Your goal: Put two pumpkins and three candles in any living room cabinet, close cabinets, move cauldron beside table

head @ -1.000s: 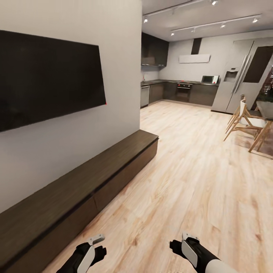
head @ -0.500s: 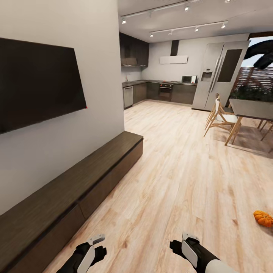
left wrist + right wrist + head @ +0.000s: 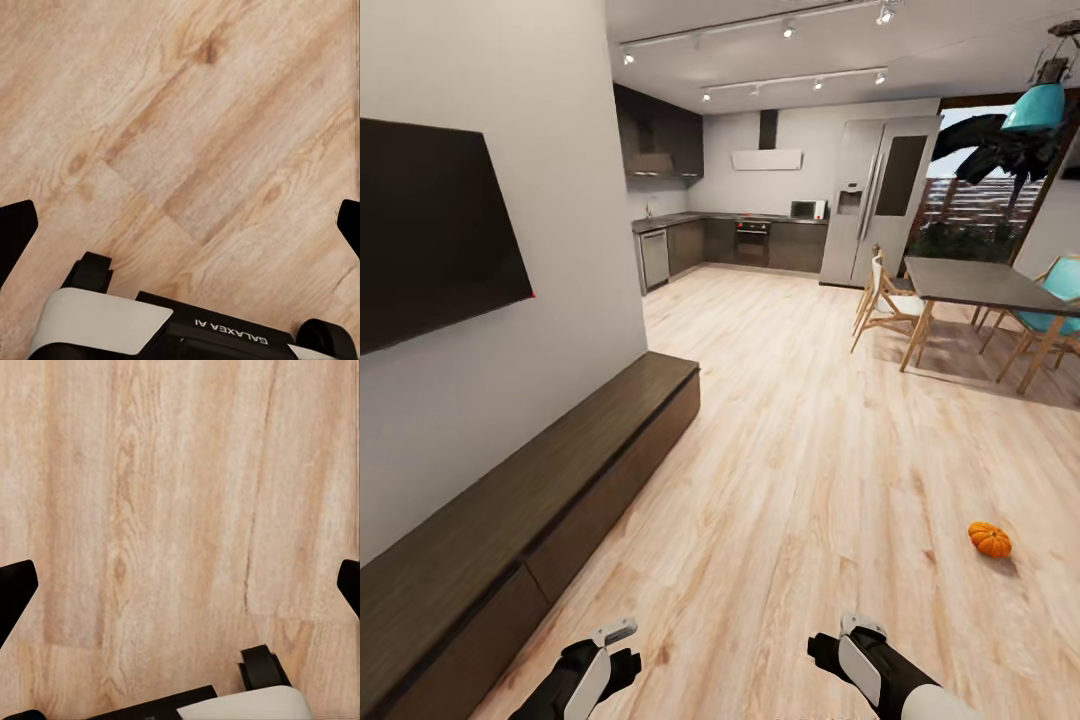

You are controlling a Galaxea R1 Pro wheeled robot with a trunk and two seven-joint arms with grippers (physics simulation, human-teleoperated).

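Cabinet (image 3: 550,480): runs along the wall on your left, fronts shut. Left gripper (image 3: 180,225): jaws spread wide over bare floor (image 3: 810,450). Right gripper (image 3: 180,585): likewise parted, holding nothing. Pumpkin (image 3: 990,539): on the floor, far right.

One small bright-orange ribbed pumpkin (image 3: 990,539) sits alone on the light wooden floor (image 3: 810,480), well apart from the cabinet (image 3: 530,510). That cabinet is a long, low dark-brown wooden unit with a flat top, standing against the wall, its plain handle-less fronts all shut.
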